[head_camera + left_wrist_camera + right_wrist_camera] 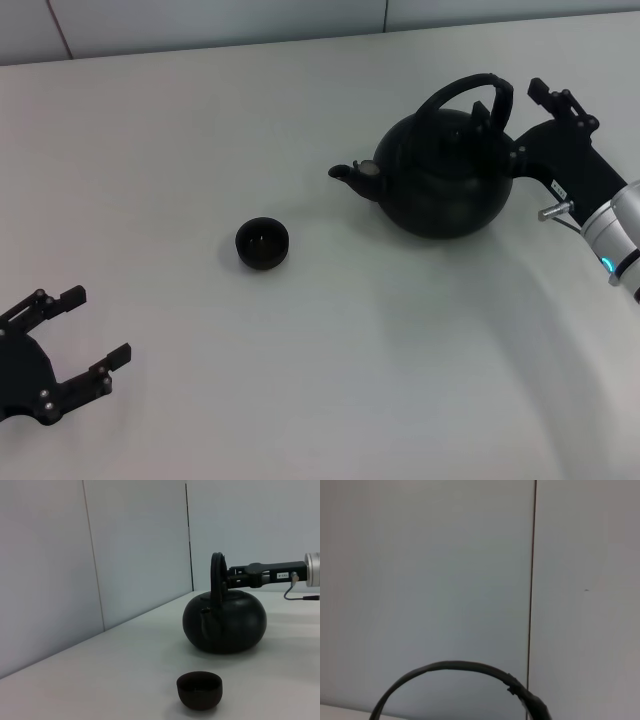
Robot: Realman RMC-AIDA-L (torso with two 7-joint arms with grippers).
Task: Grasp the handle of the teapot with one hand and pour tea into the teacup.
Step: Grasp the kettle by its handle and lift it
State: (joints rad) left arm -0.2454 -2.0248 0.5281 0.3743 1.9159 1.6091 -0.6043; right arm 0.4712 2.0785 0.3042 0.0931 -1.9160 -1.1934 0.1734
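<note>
1. White matte tabletop (300, 400) filled the head view, backed by pale grey wall panels (135, 545) with a dark vertical seam.

2. Large round matte black teapot (445, 175) stood upright on the far right part of the tabletop, its short spout (350, 175) turned toward the robot's left. A small lid knob was hard to make out against the dark body.

3. Thick black arched handle (470, 88) looped over the top of the teapot. In the right wrist view only the upper arc of the handle (455, 667) showed against the wall.

4. Small round black handleless teacup (263, 243) sat upright on the tabletop, to the left of the spout and nearer the robot, well apart from the teapot. In the left wrist view the teacup (200, 690) stood in front of the teapot (225, 622).

5. Black right gripper (515, 110) reached in from the right side at the level of the handle, its fingers around the handle's right-hand end. They were open, not pressed onto the handle. The left wrist view showed the gripper's body level behind the handle.

6. Black left gripper (100, 325) hovered low over the near left corner of the tabletop, fingers spread wide with nothing between them, well apart from the teacup.
</note>
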